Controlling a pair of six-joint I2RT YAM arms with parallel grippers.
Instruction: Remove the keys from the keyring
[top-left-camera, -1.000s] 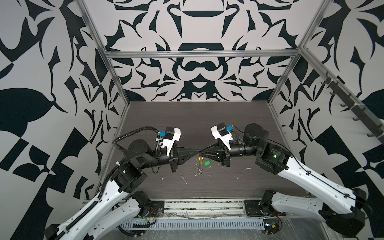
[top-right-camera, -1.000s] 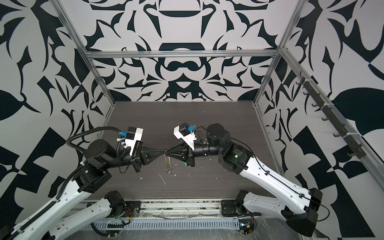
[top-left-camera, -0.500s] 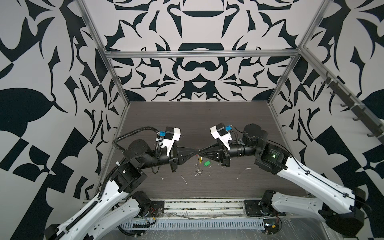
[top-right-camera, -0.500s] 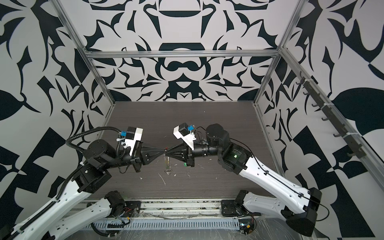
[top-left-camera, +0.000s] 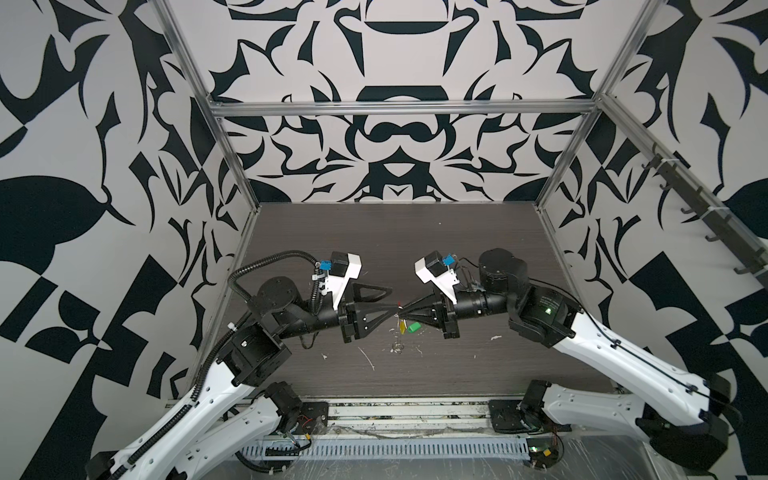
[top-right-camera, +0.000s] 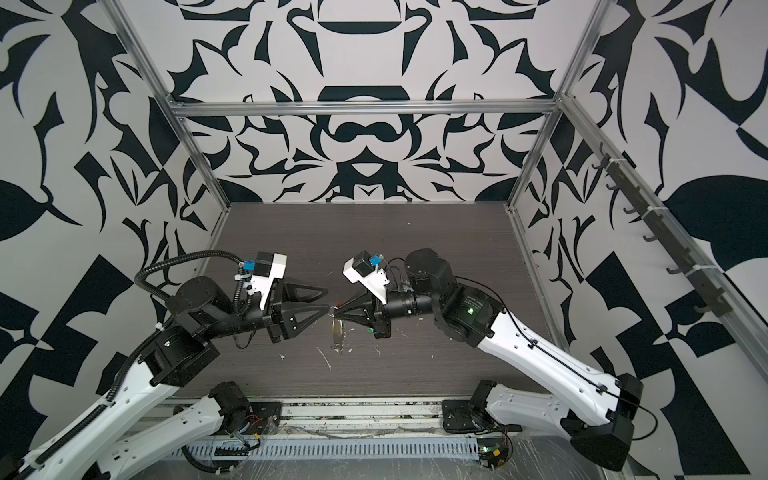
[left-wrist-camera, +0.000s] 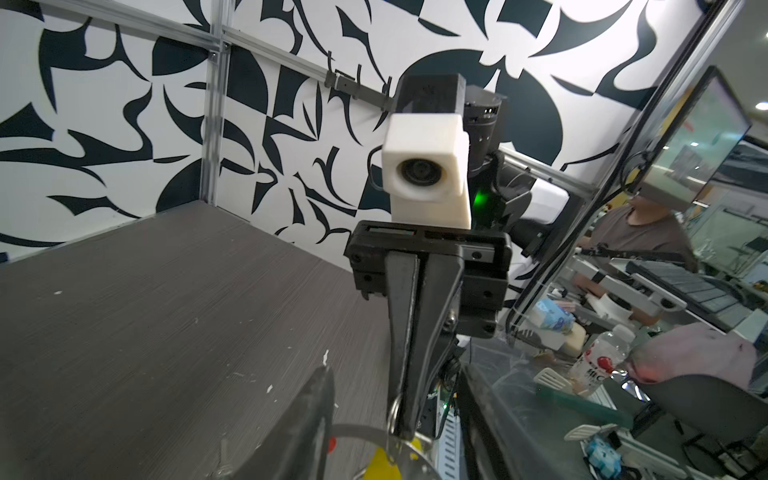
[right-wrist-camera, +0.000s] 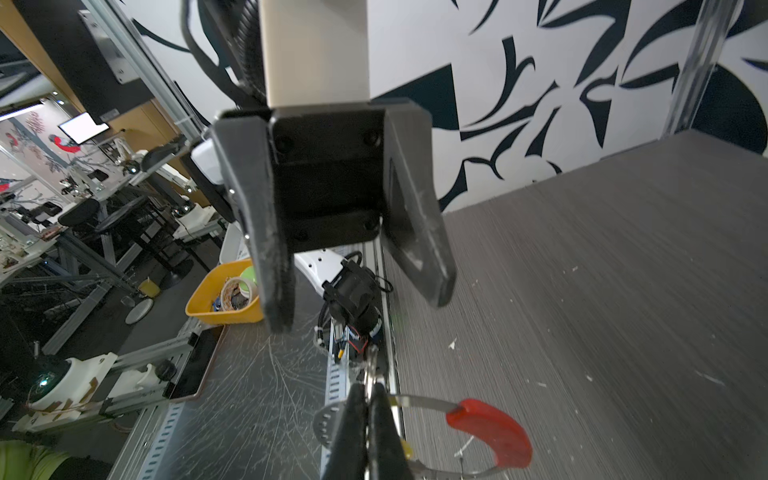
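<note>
**A:** What fills the scene?

**B:** A dark desk (top-left-camera: 415, 249), with two arms meeting tip to tip above it. The left pincer (top-left-camera: 392, 300) stands parted and empty. The right pincer (top-left-camera: 402, 308) is clamped on the keyring (right-wrist-camera: 494, 428), a wire loop with a red sleeve, held aloft.

**A:** And the keys?

**B:** The yellow key (top-left-camera: 401, 328) appears to hang beneath; the green key lies on the desk. Removal seems underway; next, the left should pinch one tag and work it off.

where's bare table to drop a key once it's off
Bare: the back of the table, along the back wall. Also the front strip beside the right arm. Crowded: the middle, where the open left gripper meets the right gripper, shut on the keyring, above a loose ring and scraps.
</note>
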